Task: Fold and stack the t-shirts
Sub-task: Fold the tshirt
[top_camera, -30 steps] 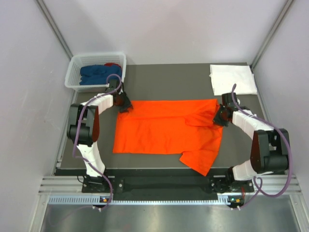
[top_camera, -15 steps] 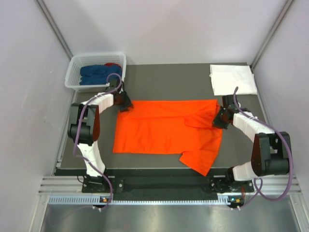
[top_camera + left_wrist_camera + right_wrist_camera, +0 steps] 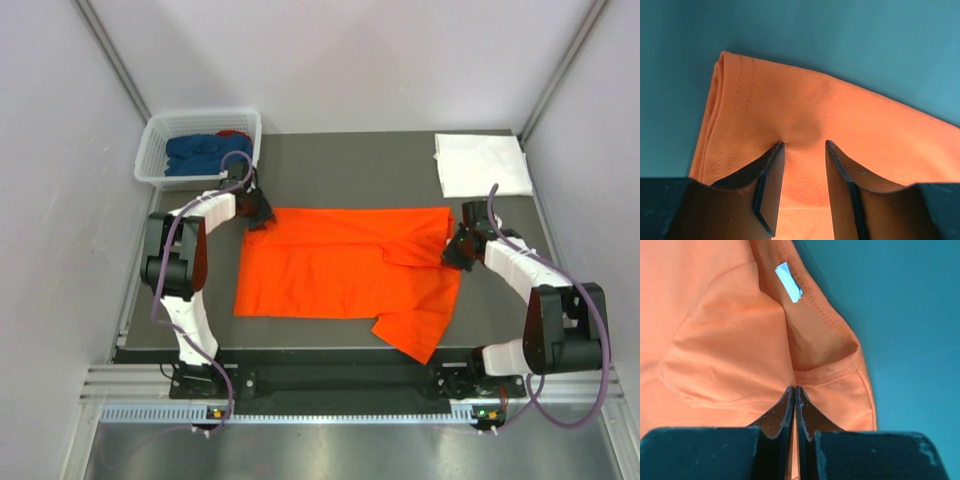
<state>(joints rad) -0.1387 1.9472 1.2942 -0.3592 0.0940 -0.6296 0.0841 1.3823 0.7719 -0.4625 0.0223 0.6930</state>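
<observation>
A: What could go wrong here?
B: The left gripper (image 3: 802,145) has its fingers apart, tips on the upper left corner of the orange shirt (image 3: 330,275). If it lifts without squeezing, that corner gets left behind and the fold goes crooked.
A: And the other one?
B: The right gripper (image 3: 794,388) is pinched tight on the cloth by the collar. It looks like a thin bite, so it might slip.
A: Where's the shirt?
B: Flat in the middle of the top view. Both arms bend at the elbow, wrists low at its top corners.
</observation>
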